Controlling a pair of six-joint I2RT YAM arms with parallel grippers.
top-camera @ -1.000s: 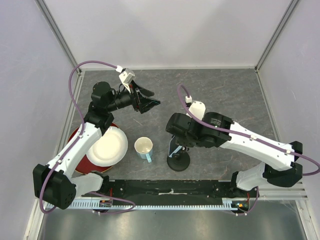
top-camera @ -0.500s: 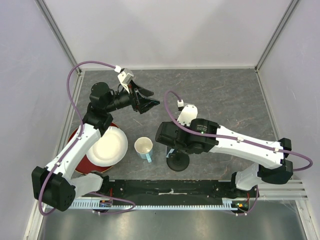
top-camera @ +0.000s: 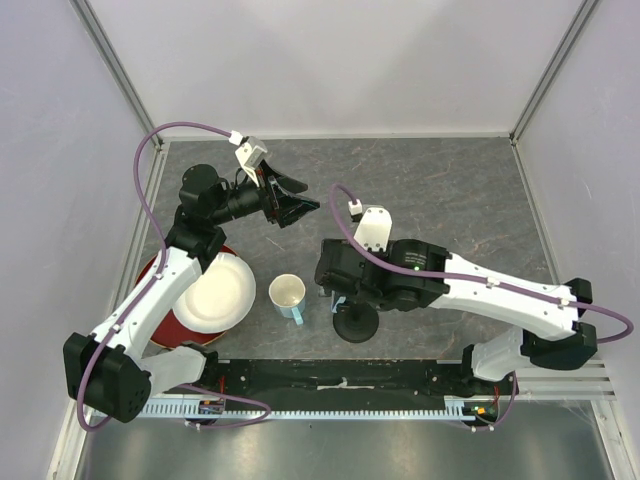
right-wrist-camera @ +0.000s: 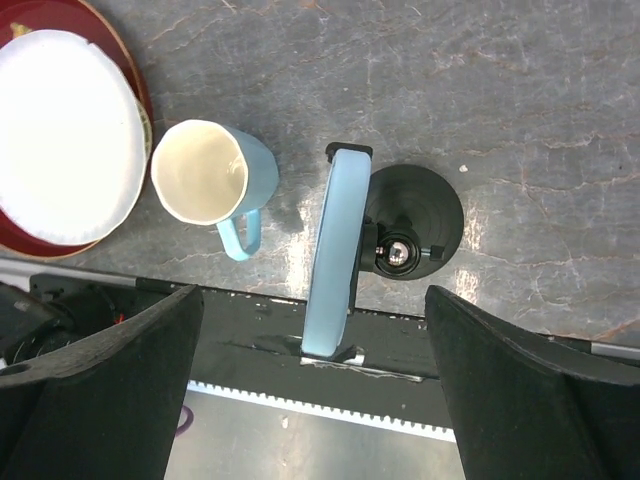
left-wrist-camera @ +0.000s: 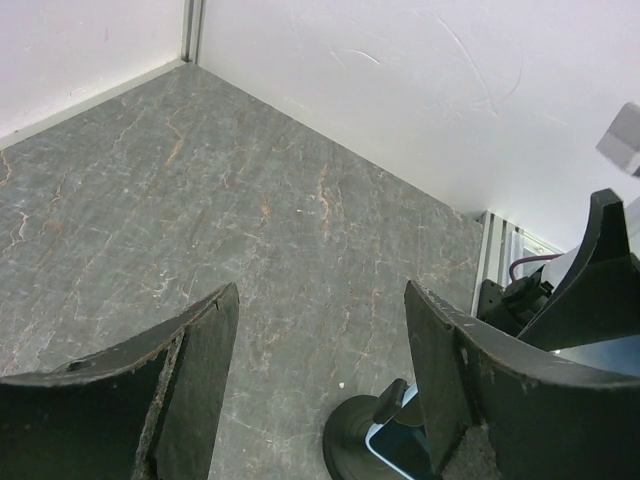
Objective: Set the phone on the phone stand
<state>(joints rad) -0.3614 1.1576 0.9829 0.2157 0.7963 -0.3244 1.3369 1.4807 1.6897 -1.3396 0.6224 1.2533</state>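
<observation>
Grey table (top-camera: pixel 450 170) noted. Right fingers (right-wrist-camera: pixel 520 390) are seen spread fully wide above the phone, with nothing gripped. Left fingers (left-wrist-camera: pixel 120 400) are seen partly open and empty over the far middle. White plate (right-wrist-camera: pixel 60 150) is stacked on red plate (right-wrist-camera: pixel 55 12) at near left. Blue cup (right-wrist-camera: pixel 205 185) is placed just right of it. Phone (right-wrist-camera: pixel 335 250) is seen edge-on, seated in the phone stand (right-wrist-camera: pixel 425 210), near centre, right of the cup.
</observation>
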